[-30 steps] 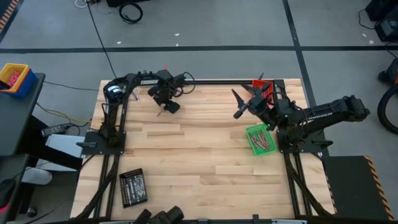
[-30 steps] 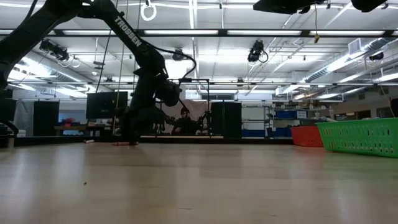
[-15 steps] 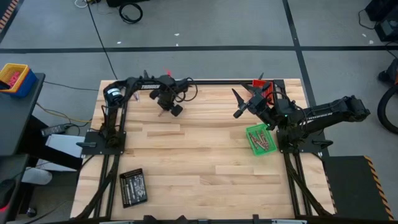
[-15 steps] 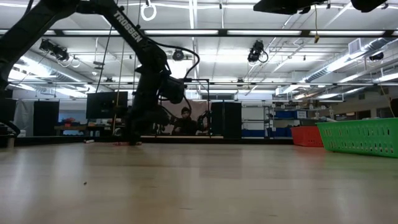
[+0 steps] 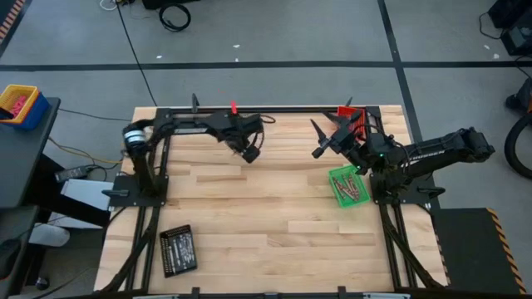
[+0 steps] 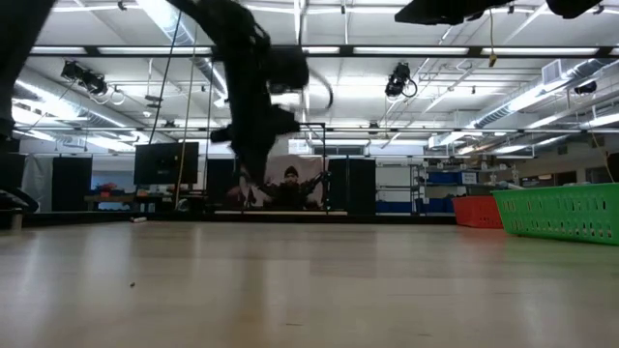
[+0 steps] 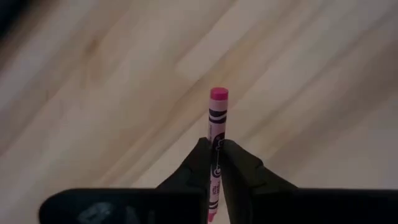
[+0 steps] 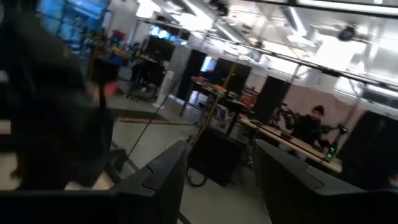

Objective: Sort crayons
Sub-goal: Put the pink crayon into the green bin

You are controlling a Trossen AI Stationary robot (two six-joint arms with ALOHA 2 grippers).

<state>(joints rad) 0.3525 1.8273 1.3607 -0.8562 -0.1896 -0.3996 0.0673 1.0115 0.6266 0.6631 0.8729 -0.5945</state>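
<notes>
My left gripper hangs over the far middle of the table, shut on a pink crayon. The left wrist view shows bare wood beneath the crayon. At the far right my right gripper stands open in the air with nothing between its fingers, just left of the red tray. The green tray in front of it holds several crayons. A black tray with pale sticks lies near the front left. My left gripper pinches the crayon's wrapped shaft between its two fingertips. The crayon lies along the fingers, with its pink end sticking out ahead of them. It is lifted clear of the table.
Bare wood stretches across the table's middle and front. In the low view the green tray and the red tray stand at the right. A person sits in the room behind the table. A yellow-and-blue box stands on a side stand off the table's left.
My left gripper has risen from the tabletop at the far left and swung toward the table's right edge, now hanging clear above the wood. My right arm has kept still.
</notes>
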